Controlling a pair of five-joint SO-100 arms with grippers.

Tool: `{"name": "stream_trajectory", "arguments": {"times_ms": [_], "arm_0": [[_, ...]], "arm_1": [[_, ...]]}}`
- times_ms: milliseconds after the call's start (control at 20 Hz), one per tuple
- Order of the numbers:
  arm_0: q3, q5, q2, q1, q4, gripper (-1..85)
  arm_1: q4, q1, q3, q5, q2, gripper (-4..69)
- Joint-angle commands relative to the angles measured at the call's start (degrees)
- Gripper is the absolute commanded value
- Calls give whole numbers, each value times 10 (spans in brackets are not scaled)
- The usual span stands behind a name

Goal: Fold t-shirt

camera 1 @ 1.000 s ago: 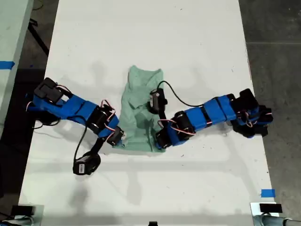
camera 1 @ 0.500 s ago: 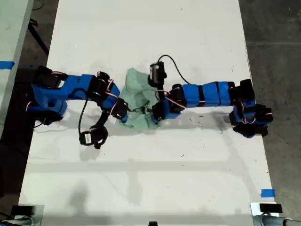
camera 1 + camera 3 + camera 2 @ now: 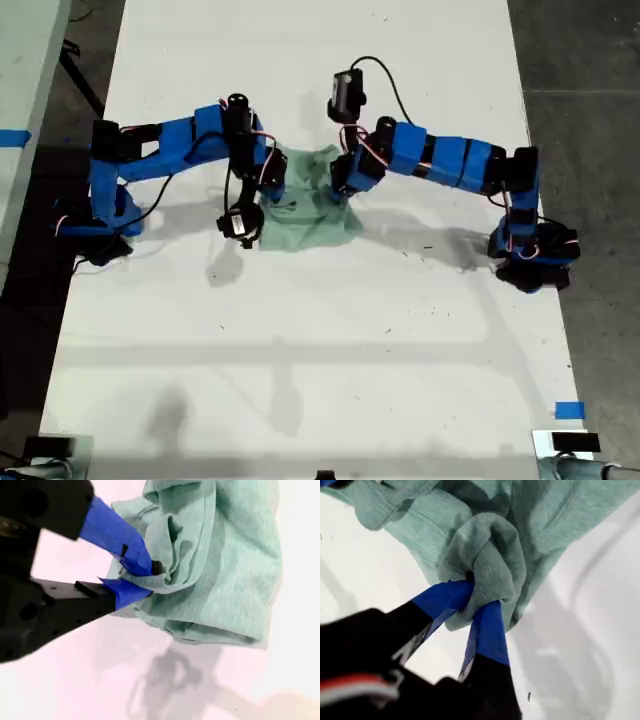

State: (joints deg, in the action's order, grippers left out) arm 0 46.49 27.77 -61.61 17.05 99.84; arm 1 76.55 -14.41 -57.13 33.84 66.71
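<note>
The pale mint-green t-shirt lies bunched and doubled over at the middle of the white table. Two blue arms reach in from the exterior view's left and right, and their jaws meet the cloth at its far part. In the first wrist view my first gripper is shut on a rolled lump of t-shirt edge, blue-taped fingers pinching it. My second gripper is shut on a folded t-shirt edge, and the cloth hangs off it. The wrist views do not settle which arm is which.
A black wrist camera dangles by the shirt's side at the exterior view's left, and another sits above the other arm. Blue tape marks the table's near corner at the exterior view's right. Dark floor borders both long table edges.
Both arms swung from the table's near side to the far side, carrying the shirt's near edge with them. The shirt went from long and flat to short and doubled.
</note>
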Motion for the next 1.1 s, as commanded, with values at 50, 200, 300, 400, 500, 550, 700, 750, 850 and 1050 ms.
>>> {"name": "stream_trajectory", "arguments": {"times_ms": [50, 200, 300, 400, 500, 550, 700, 750, 850, 1050], "arm_0": [[-6, 33, 1, 71, -25, 0], [-6, 47, 18, 94, -34, 0], [-10, 48, 24, 104, -40, 4], [-18, 47, 11, 115, -34, 131], [-17, 50, -40, 141, -32, 290], [-10, 49, -73, 160, -31, 298], [4, 46, -171, 222, -2, 303], [15, 49, -204, 239, 4, 302], [62, 54, -278, 268, 8, 301], [229, 58, -443, 279, -24, 287]], "arm_1": [[-22, -55, 23, 31, 6, -8], [-30, -73, 27, 41, -15, -9], [-43, -87, 29, 49, -23, -10], [-51, -102, 47, 63, -23, 229], [-61, -126, 83, 101, -13, 364], [-62, -142, 102, 113, -5, 338], [-57, -197, 95, 123, 69, 275], [-55, -217, 67, 123, 112, 266], [-60, -255, -18, 123, 211, 243], [-71, -314, -254, 126, 454, 211]]}}
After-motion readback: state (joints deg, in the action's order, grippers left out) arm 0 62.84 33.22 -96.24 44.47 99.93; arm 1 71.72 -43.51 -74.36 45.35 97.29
